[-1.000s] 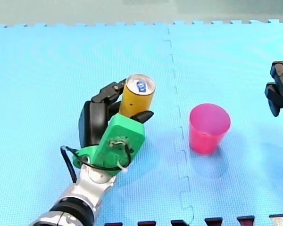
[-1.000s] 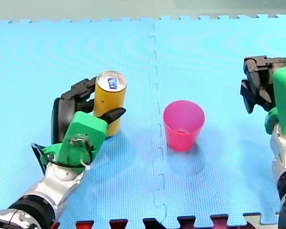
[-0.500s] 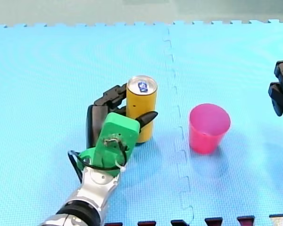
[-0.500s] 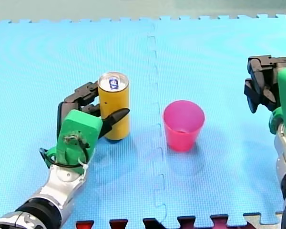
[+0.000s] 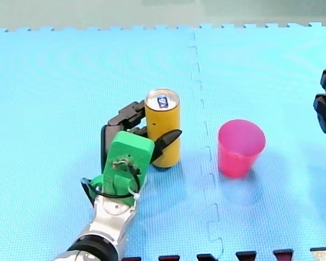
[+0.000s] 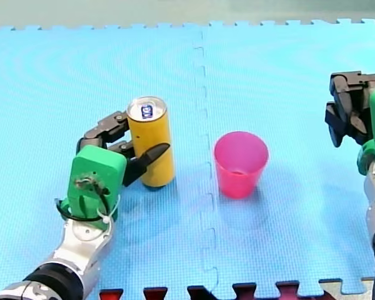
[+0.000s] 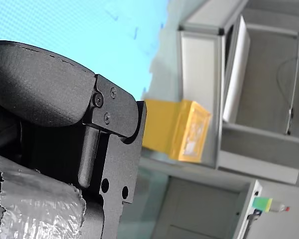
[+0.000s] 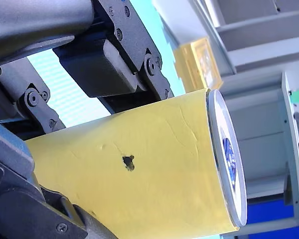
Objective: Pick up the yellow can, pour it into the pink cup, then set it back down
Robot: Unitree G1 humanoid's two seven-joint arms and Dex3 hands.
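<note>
The yellow can stands upright on the blue mat, left of centre, its silver top facing up. My left hand is shut on it, thumb across the front and fingers behind its left side. The second wrist view shows the can's yellow wall pressed between the black fingers. The pink cup stands upright a short way to the can's right, apart from it. My right hand hangs at the far right edge, above the mat, holding nothing.
A jigsaw seam in the blue foam mat runs front to back between the can and the cup. The mat's toothed front edge lies near me. A yellow box and grey cabinets stand beyond the mat.
The can went from tilted and lifted to upright on the mat, slightly nearer the cup. My left wrist pulled back towards me. The right hand drifted right.
</note>
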